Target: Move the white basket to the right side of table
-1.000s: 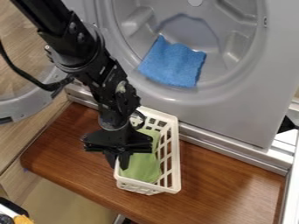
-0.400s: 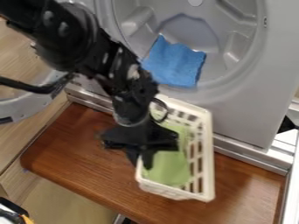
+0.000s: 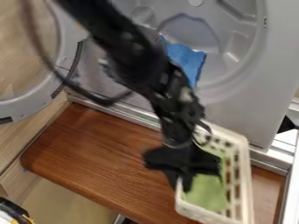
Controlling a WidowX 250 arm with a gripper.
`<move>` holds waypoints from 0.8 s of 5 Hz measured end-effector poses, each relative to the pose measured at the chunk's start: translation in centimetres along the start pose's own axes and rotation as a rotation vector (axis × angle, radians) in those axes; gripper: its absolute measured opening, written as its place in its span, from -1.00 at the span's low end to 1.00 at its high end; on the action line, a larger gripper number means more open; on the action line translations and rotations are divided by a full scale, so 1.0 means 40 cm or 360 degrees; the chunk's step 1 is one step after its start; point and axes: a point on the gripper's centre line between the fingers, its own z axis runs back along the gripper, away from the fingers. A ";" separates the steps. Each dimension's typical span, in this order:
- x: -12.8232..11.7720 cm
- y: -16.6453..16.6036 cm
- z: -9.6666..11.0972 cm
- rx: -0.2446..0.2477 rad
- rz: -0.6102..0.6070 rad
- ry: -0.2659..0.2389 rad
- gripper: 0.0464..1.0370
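Grasping the basket (image 3: 245, 188) by its 9 o'clock wall with the claw (image 3: 180, 183). Lying to 3 o'clock of the claw, long axis roughly 12-to-6, toward the 4 o'clock end of the table (image 3: 96, 157).

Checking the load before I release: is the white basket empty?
No, a green cloth lies inside the white basket.
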 end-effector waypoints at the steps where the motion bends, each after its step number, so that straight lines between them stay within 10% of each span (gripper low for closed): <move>1: -0.001 -0.036 -0.042 0.0004 -0.0072 0.0032 -0.91; 2: 0.003 -0.066 -0.071 -0.0011 -0.0129 0.0069 -0.83; 4: -0.022 -0.068 -0.067 0.0118 -0.0200 0.0081 0.20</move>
